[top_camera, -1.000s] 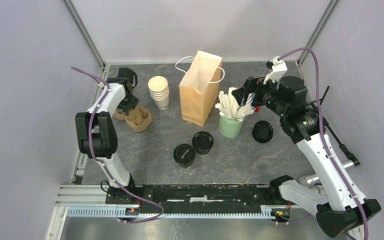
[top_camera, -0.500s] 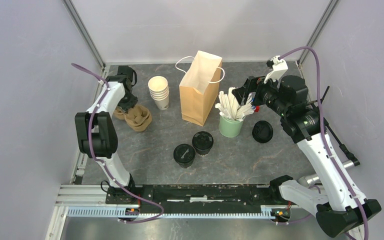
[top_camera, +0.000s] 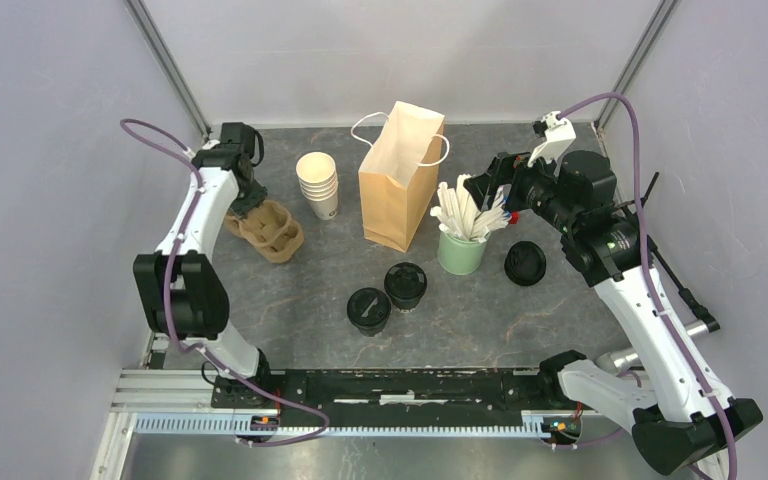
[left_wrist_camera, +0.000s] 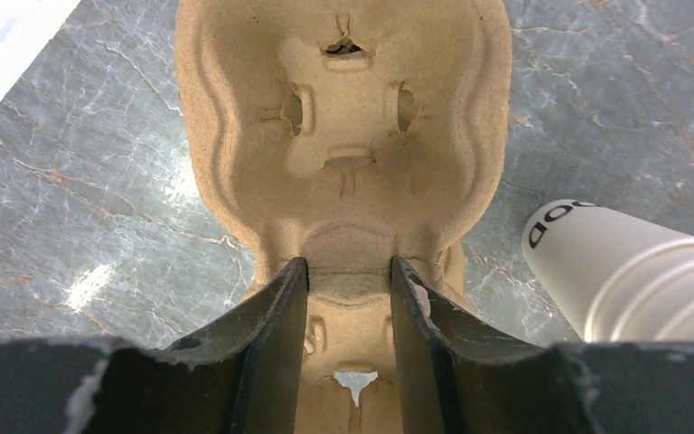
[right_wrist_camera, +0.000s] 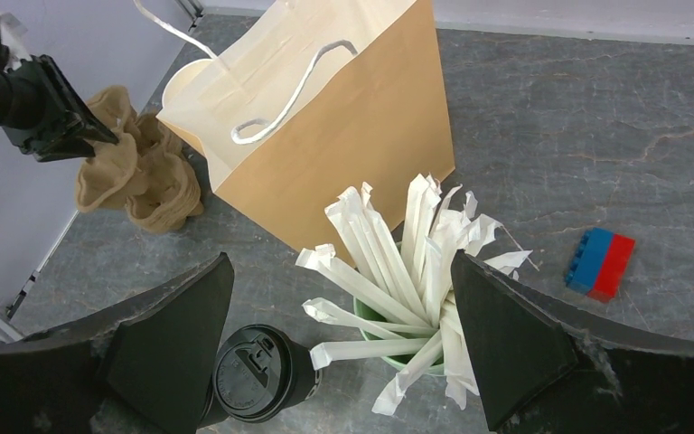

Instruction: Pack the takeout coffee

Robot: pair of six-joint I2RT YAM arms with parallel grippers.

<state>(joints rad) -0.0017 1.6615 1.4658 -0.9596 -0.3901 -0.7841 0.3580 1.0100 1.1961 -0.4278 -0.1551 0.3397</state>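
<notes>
- Left tool clenched on cardboard cup carrier, counter's 10 o'clock; lidless cup stack at its 3 o'clock.
- Right tool released, over green stick cup.
- lidded coffee cups mid-counter, 6 o'clock of paper bag.

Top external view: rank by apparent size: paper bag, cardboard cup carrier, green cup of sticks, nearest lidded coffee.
1. paper bag, clearly largest.
2-3. cardboard cup carrier and green cup of sticks: look alike, and the left arm hides part of the carrier, so unranked.
4. nearest lidded coffee, smallest.
</notes>
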